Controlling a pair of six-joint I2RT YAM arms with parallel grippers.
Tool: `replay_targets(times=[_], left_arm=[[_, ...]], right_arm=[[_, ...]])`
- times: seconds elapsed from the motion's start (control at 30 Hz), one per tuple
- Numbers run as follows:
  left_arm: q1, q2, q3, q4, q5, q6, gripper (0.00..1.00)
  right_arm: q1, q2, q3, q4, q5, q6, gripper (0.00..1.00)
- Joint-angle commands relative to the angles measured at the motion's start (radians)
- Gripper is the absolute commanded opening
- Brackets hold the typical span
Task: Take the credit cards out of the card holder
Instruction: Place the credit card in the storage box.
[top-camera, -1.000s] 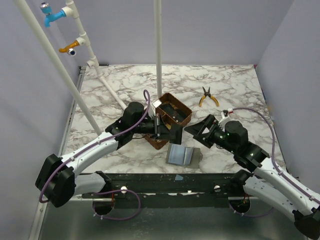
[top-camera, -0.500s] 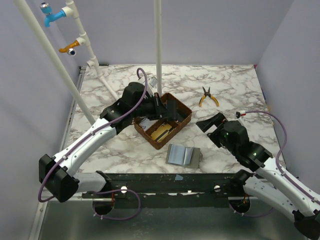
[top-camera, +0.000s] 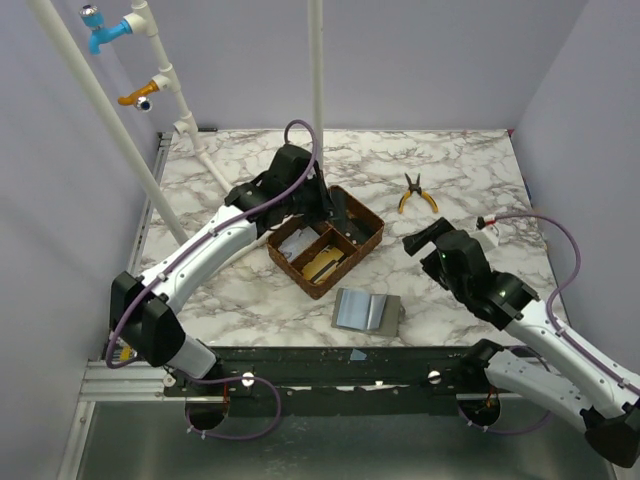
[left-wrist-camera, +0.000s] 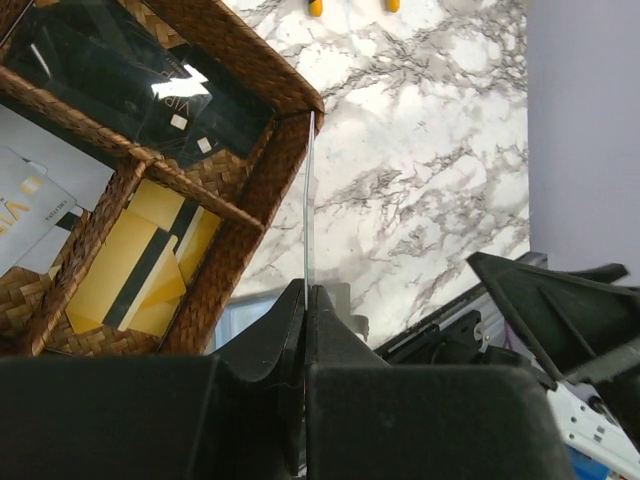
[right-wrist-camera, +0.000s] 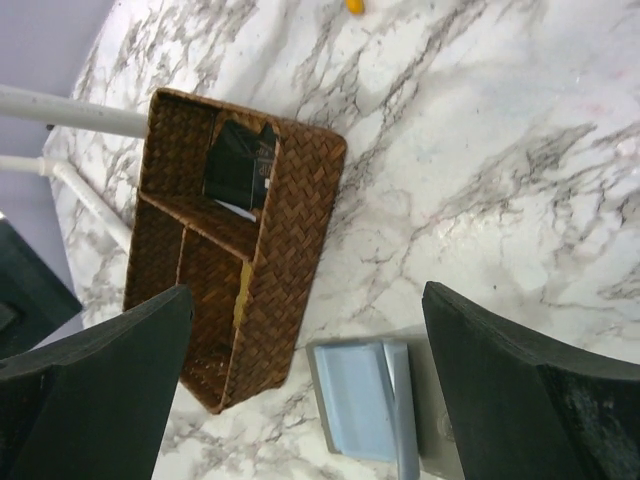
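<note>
The card holder lies open on the marble near the front edge, pale blue-grey inside; it also shows in the right wrist view. My left gripper hangs over the far compartment of the brown tray. In the left wrist view it is shut on a thin pale credit card, seen edge-on and standing upright above the tray's corner. My right gripper is open and empty, above the marble right of the tray and beyond the card holder; its fingers frame the card holder from above.
The woven three-compartment tray holds a black card, yellow cards and white cards. Yellow-handled pliers lie at the back right. White pipes stand behind the tray.
My left arm has swung from near the card holder back over the tray's far side. My right gripper has drawn back to the right, away from the card holder.
</note>
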Motion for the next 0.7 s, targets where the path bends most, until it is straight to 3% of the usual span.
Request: replay_targets(times=[0.0,0.37,0.67], left_arm=[[0.009,0.105,0.06,0.011,-0.041,-0.005,0.0],[0.018,0.382,0.235,0.009,-0.061,-0.087,0.0],[0.018,0.453,0.271,-0.011,-0.095,-0.124,0.0]], right_arm=[[-0.001,0.076,0.109,-0.043,0.114,-0.121,1.0],[-0.001,0.119,0.189,-0.065,0.1,-0.277,1.0],[0.0,0.093,0.192,-0.076,0.098,-0.299,1.0]])
